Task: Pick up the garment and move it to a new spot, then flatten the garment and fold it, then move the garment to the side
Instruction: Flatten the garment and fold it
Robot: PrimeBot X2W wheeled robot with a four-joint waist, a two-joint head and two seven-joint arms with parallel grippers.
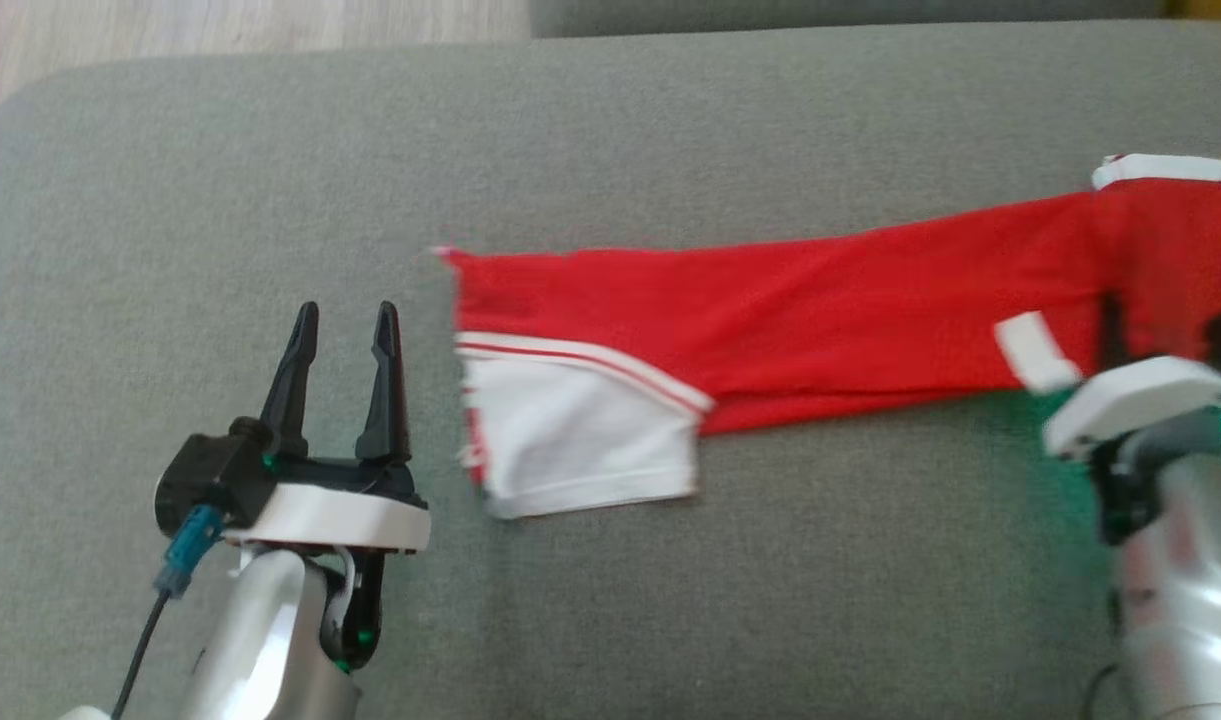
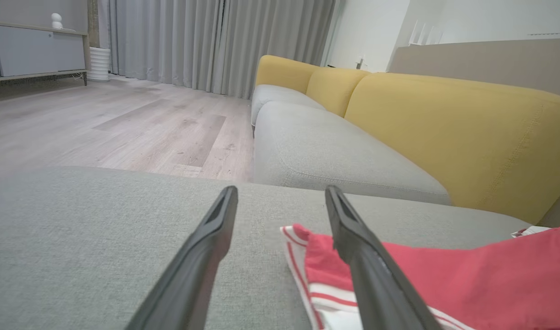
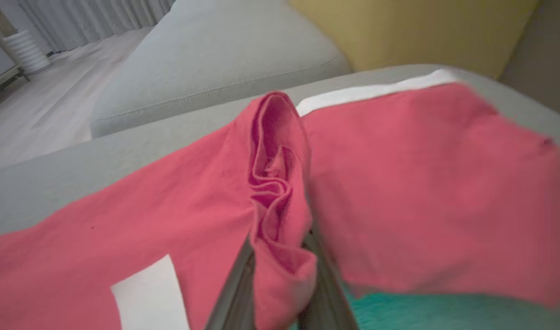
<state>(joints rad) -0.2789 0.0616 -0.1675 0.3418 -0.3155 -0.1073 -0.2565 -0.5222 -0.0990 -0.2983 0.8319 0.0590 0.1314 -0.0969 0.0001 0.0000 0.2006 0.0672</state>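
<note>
Right gripper (image 3: pixel 280 270): fingers drawn close on a bunched fold of red cloth, pinching the garment (image 1: pixel 770 320) near its right end, by the right edge of the cushion (image 1: pixel 670 120).
Left gripper (image 1: pixel 347 312): fingers spread, nothing between them, over bare cushion left of the middle and toward the near edge.
Left gripper to cloth: the garment's left end, with its white panel (image 1: pixel 580 440), lies just beside the fingertips on their right and does not touch them.
Garment position: spread low on the cushion, from about the middle across to the right edge, where it runs out of the head view.
Long axis: left to right, roughly along the cushion's near edge, tilting slightly toward the far edge at the right.
Nearer arm: the right arm already has the right end, and the left arm is nearest the free left end.
Step, as it looks: the garment already lies flat and is being folded, with one end gripped.
Coming move, as a judgement: it depends on a leftward carry by the right gripper, so that its end folds over toward the middle along the long axis.
</note>
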